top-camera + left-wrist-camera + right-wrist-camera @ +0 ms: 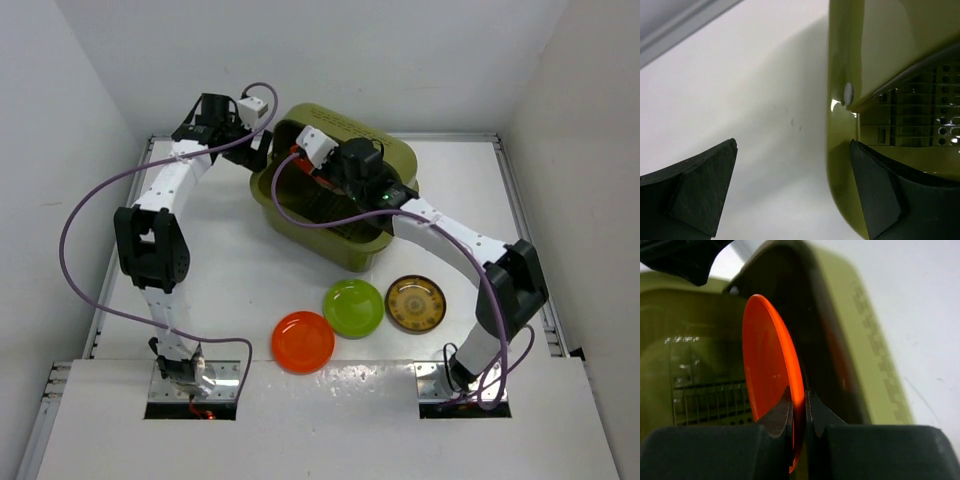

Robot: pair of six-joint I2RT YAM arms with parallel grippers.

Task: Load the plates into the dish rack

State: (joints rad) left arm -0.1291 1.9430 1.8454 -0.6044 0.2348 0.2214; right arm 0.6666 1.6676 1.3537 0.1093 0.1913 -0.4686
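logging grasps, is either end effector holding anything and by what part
The right end effector pinches an orange-red plate by its rim, on edge in the dish rack. The left end effector is open, holding nothing.

A white tabletop (225,275) sits inside plain white walls (400,60). Silver metal rails (527,235) run along its left and right edges.
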